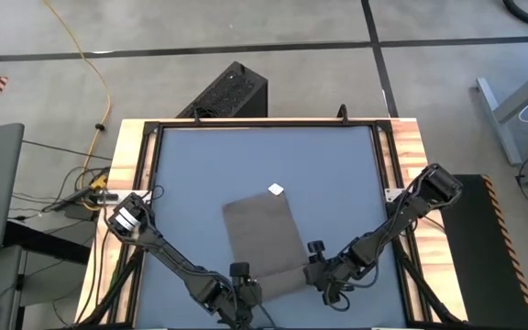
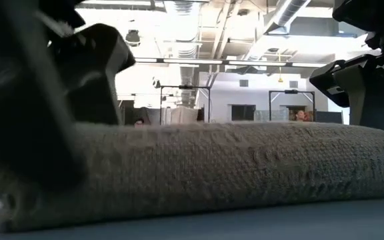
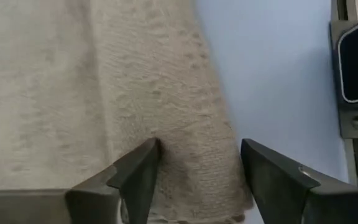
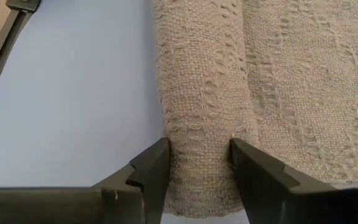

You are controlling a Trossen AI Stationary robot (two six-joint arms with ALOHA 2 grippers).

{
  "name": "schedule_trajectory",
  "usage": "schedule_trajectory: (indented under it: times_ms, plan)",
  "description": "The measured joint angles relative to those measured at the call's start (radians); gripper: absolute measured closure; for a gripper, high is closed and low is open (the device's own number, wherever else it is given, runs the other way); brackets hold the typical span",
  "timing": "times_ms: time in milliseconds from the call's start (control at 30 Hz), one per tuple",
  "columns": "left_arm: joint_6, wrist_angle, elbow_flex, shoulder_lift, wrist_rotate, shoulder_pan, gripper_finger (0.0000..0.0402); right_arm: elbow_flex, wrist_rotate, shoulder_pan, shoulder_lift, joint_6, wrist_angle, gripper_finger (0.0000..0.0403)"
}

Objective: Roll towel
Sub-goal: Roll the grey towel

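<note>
Wrist views: towel roll between both arms' jaws; left spread apart, right part open around roll.

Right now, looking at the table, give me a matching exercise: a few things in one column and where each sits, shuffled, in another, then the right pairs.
Things:
1. towel's white tag
2. left pincer
3. right pincer
4. black box

Places:
A. at the rolled end's right corner
B. on the floor beyond the table
C. at the towel's far flat edge
D. at the rolled end's left corner

Pairs: 1-C, 2-D, 3-A, 4-B
</note>
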State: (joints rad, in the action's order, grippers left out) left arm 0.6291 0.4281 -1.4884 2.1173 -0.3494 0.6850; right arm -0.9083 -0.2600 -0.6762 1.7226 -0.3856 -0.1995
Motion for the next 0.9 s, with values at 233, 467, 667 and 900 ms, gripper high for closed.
schedule_trajectory:
  times_ms: [233,467,667,900]
  plan:
    - [0.154,0.033,-0.003,0.024,0.037,-0.003,0.0193,0.000,0.004,0.000,0.000,-0.002,0.010,0.0270]
    - [0.257,0.043,-0.002,0.012,0.102,-0.007,0.0332,-0.001,0.108,0.013,-0.003,0.001,0.021,0.0345]
    - [0.248,-0.015,-0.001,-0.019,0.239,-0.008,0.0384,-0.001,0.386,0.077,-0.001,-0.094,0.045,0.0345]
    - [0.252,-0.067,-0.001,-0.036,0.358,-0.009,0.0390,0.000,0.670,0.189,0.001,-0.242,0.101,0.0345]
